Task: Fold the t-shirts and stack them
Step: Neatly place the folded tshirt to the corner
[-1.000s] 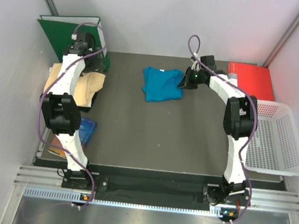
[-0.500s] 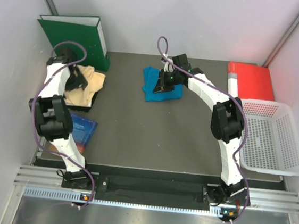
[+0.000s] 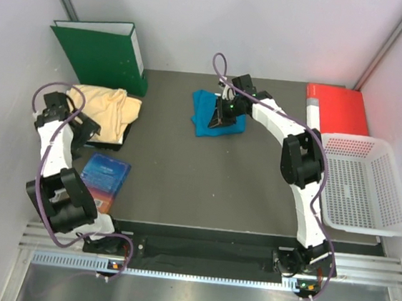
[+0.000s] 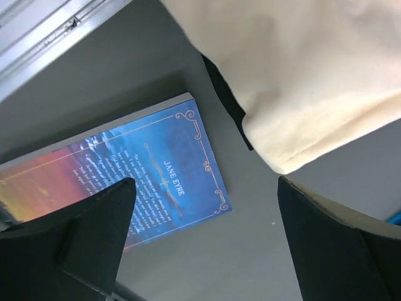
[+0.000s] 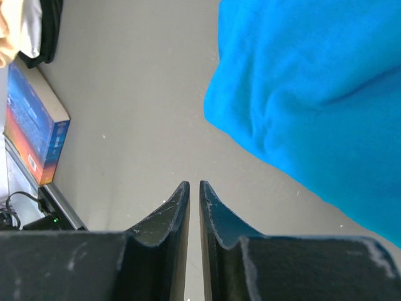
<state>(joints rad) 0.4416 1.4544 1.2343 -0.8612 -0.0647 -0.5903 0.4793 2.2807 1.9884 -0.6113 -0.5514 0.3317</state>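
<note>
- The teal shirt (image 3: 210, 113) lies roughly folded at the far middle of the bench (image 3: 183, 184), and well apart from the other shirt.
- The right hand (image 3: 222, 117) is over the right part of that shirt in the overhead view.
- In the right wrist view, the fingers of this hand (image 5: 193, 188) are together with only a sliver of gap and nothing between them. Their tips are over bare bench just beside the edge of the teal cloth (image 5: 313, 94).
- The pale yellow shirt (image 3: 105, 107) sits crumpled at the far left of the bench, just near of the upright green binder (image 3: 100, 50).
- The near edge of the yellow shirt drapes over a black thing (image 3: 110, 141); I cannot tell what it is.
- The left hand (image 3: 82, 129) is at the left edge of the bench, close to the near side of the yellow shirt.
- In the left wrist view, the fingers of this hand (image 4: 205, 183) are spread wide apart and hold nothing. The yellow cloth (image 4: 301, 75) is beyond them.
- A blue book (image 4: 125, 175) titled "Jane Eyre" lies flat on the bench, near of the yellow shirt.
- A red folder (image 3: 338, 107) lies at the far right corner.
- A white basket (image 3: 366, 186) stands just near of the folder, along the right edge.
</note>
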